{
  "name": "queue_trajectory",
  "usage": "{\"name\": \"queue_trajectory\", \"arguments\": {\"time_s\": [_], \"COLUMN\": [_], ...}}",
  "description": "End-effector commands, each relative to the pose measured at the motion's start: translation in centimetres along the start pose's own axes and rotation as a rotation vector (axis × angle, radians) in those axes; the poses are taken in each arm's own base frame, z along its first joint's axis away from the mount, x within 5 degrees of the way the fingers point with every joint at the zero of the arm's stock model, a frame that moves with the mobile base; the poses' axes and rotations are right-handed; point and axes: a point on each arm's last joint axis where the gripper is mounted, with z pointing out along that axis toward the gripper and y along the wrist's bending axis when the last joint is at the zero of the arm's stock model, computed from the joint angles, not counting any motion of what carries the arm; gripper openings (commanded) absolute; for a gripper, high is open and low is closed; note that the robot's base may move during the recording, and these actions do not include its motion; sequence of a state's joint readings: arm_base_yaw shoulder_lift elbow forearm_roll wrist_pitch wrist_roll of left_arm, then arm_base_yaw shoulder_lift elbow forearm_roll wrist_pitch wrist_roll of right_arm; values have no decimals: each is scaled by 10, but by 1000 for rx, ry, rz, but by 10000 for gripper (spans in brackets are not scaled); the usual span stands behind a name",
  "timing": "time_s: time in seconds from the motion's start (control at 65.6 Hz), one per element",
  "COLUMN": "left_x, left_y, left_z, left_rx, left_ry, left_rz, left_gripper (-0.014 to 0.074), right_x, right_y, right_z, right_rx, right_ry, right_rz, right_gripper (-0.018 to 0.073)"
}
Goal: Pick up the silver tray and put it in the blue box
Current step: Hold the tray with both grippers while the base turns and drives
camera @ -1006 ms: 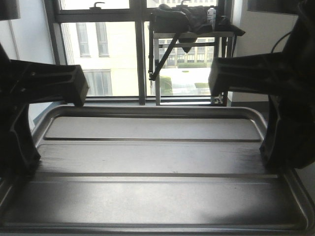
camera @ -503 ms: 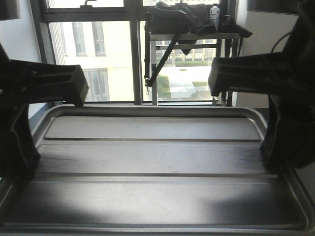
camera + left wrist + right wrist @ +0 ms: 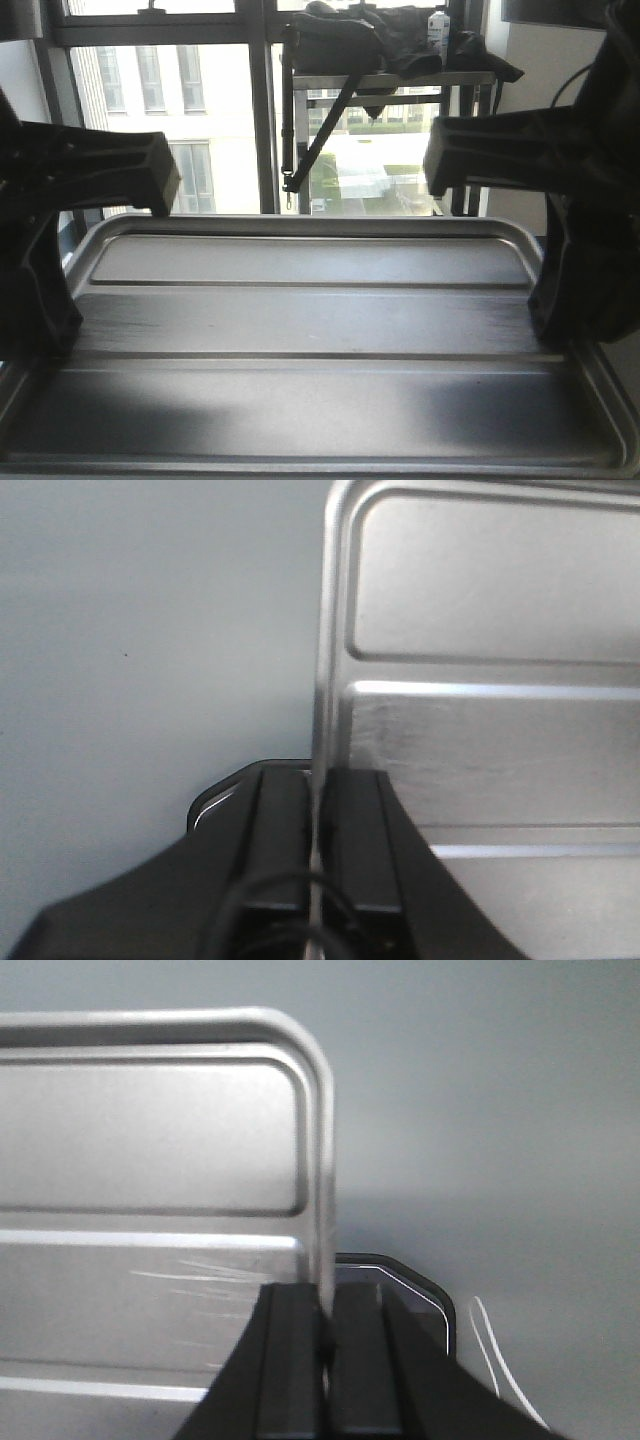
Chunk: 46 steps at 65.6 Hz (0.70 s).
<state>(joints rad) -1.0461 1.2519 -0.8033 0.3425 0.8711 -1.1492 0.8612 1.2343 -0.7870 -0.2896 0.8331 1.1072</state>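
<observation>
A tall glazed window with dark metal frames (image 3: 200, 120) is seen across the 12 o'clock half of the front view. Everything from 3 through 6 to 9 o'clock is filled by the large, shallow, rectangular silver tray of shiny metal (image 3: 320, 320), with rounded corners, a raised rim and two long ridges across its recessed panel. It is carried roughly level between the two arms, clear of any tabletop. Only a plain grey surface, a dark rounded edge and a thin white cable are shown behind it in the wrist views, and the blue box is shown in no view. At 1 o'clock a grey metal rack (image 3: 400, 78) is loaded with a dark cloth bag (image 3: 350, 35). The black left gripper (image 3: 318, 790) is set on the tray's 9 o'clock rim and the black right gripper (image 3: 325, 1310) on its 3 o'clock rim. In both cases the fingers (image 3: 285, 830) are clenched on the thin upright lip, one inside and one outside. The tray is judged to be stiff, fairly light and slippery. So narrow a pinch on polished metal could let it slide or pivot if one arm were led ahead of the other, so the opposite short rims are judged the right places to hold. Smallest, a white plastic bottle (image 3: 437, 30) is stood on the rack near 1 o'clock.
</observation>
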Motion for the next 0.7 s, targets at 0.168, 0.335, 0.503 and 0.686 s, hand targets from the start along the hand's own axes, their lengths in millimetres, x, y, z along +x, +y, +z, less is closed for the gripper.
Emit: {"name": "queue_trajectory", "arguments": {"time_s": [0.168,0.335,0.503,0.686], "left_x": [-5,-5,-5,-5], "left_y": [1,1,1,1], "left_z": [-9,-9,-9,-9], "left_rx": [2,2,2,2], "left_ry": [-40,-40,-40,-40], "left_rz": [5,5,5,5], "left_gripper": [-8,-8,-8,-8], "right_x": [-7,-7,-7,-7], "right_y": [-1,-1,-1,-1], "right_z": [-9,-9,-9,-9], "right_rx": [-1,-1,-1,-1], "right_ry": [-54,-54,-54,-54], "right_rz": [-29,-29,-29,-29], "right_gripper": [56,56,56,56]}}
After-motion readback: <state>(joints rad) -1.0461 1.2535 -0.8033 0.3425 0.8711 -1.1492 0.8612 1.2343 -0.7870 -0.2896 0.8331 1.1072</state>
